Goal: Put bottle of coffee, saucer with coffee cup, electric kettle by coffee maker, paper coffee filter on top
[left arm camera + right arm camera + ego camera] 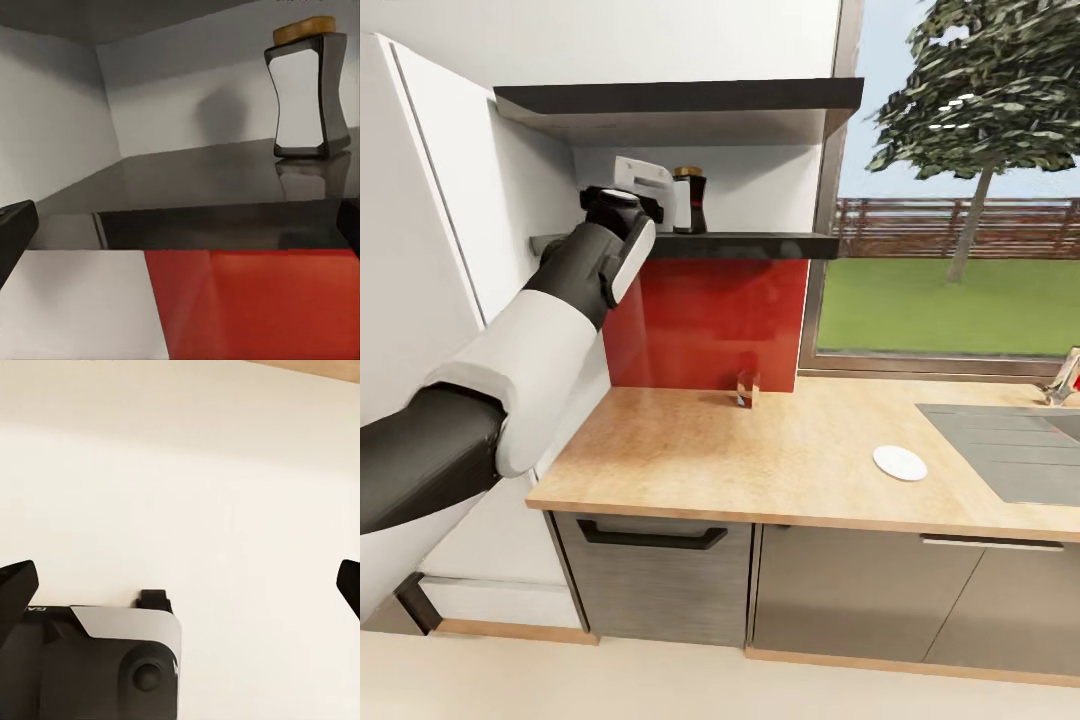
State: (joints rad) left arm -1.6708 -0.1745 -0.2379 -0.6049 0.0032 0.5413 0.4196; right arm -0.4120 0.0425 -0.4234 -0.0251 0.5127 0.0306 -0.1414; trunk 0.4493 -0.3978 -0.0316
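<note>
- Bottle (689,200): it stands upright on the dark shelf (760,244), above the red splashback (710,320). In the left wrist view the bottle (306,90) sits off to one side of the approach line, deeper on the shelf (195,180), with its cap level and a pale label facing the camera.
- Left hand (645,185): raised to shelf height, just beside the bottle and not touching it. Both fingertips (15,225) sit at the far edges of the wrist view, so the jaws stand spread wide and empty.
- Step in hand (judgement): reach for the bottle, then grasp it.
- Recommended procedure: shift the hand sideways until the bottle is centred between the fingertips. Advance level with the shelf, keeping the fingers above its front lip. Close on the narrow waist of the bottle, below the cap.
- Caution: the bottle is tall for its base. A glancing finger contact could tip it or push it toward the back wall.
- Right hand (180,577): it hangs low over the pale floor, fingertips wide apart, holding nothing.
- Worktop (780,450): a saucer (900,462) lies flat near the sink (1010,450). A small brown item (747,389) stands at the foot of the splashback; its identity cannot be determined.
</note>
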